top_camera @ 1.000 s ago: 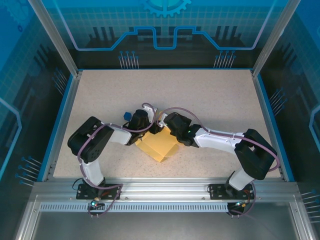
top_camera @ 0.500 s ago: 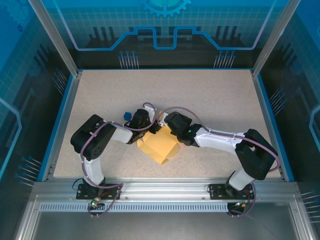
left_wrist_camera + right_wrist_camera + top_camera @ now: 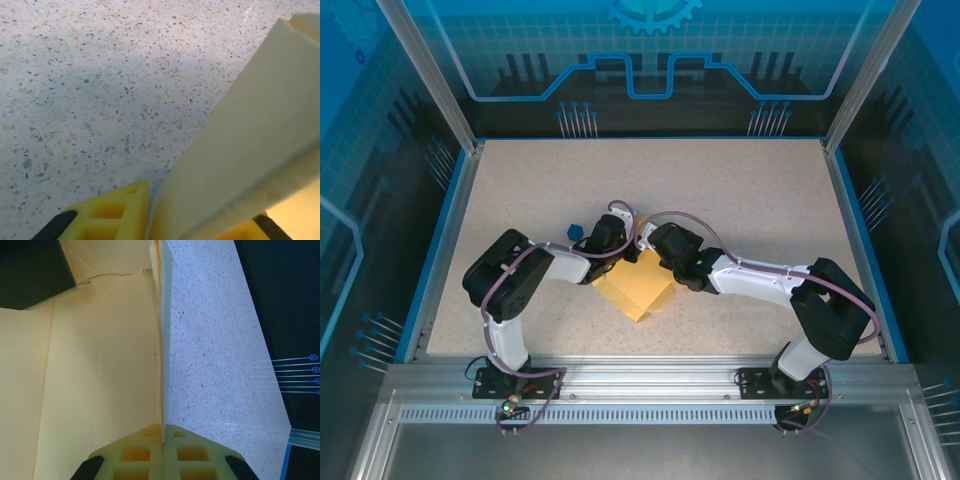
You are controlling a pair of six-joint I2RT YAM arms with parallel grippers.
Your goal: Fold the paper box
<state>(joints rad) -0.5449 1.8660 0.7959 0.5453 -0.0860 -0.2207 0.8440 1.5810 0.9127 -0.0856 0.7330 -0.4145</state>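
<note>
Bench (image 3: pixel 740 190) carried the paper box (image 3: pixel 638 292) just below centre of the top view, betw. my two wrists. Progress, my guess: partway. Base lay flat w/ at least one wall stood up, but the notched flaps at top of the right wrist view weren't tucked, so closing was left. Right jaws were pinched shut on a wall's thin edge, bottom centre of that view. Left jaws were narrow, a card panel running betw. them toward upper right; couldn't tell if clamped.
</note>
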